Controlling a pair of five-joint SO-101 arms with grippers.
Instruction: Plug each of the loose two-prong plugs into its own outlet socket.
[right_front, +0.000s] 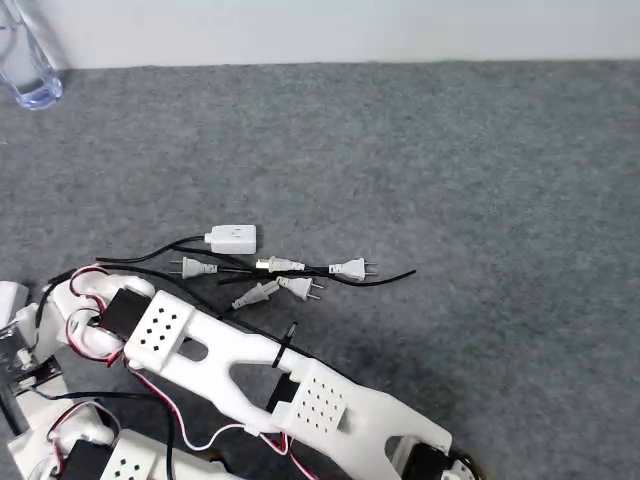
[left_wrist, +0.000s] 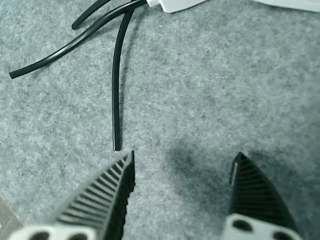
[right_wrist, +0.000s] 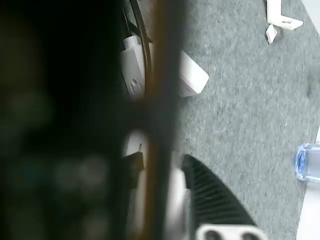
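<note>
Surface, high view: grey felt-like mat (right_front: 480, 170) covers the table; a pale wall strip (right_front: 350, 30) runs along the far edge.
Surroundings: clear plastic container (right_front: 30, 70) in the far left corner, well apart from the plugs.
Outlet block (right_front: 232, 238): white, rectangular with rounded corners, lying flat on the mat.
Plugs: five loose two-prong plugs, white bodies with metal prongs, clustered just on the near side of the outlet block: first plug (right_front: 193, 267), second plug (right_front: 280, 265), third plug (right_front: 350, 268), fourth plug (right_front: 258, 294), fifth plug (right_front: 300, 287). All lie on the mat.
Black cables (right_front: 385, 277): thin and round, threading through the cluster.
Long arm (right_front: 240, 365): white plastic with perforated panels and red and white wires. It lies diagonally from the left edge toward the near right, passing just beside the cluster without covering a plug. It is the right arm.
Second arm (right_front: 110, 455): near left corner, same white plastic.

Left wrist view, left gripper (left_wrist: 182, 195): jaws spread wide with bare mat between them. The fingers (left_wrist: 107, 195) are black, ribbed and tapered to points.
Cable end (left_wrist: 116, 100): black, cut square, lying just beyond one fingertip.
White edge (left_wrist: 175, 4): shape cannot be told.

Right wrist view, obstruction: dark blurred mass (right_wrist: 60, 120) and brown bar (right_wrist: 162, 100) close to the lens hide much of the scene.
Right gripper (right_wrist: 215, 200): black ribbed part visible; spread or pressed together cannot be told.
White rounded block (right_wrist: 192, 77): on the mat, partly behind the brown bar.
White bracket (right_wrist: 280, 17): on the mat, well apart from the white rounded block.
</note>
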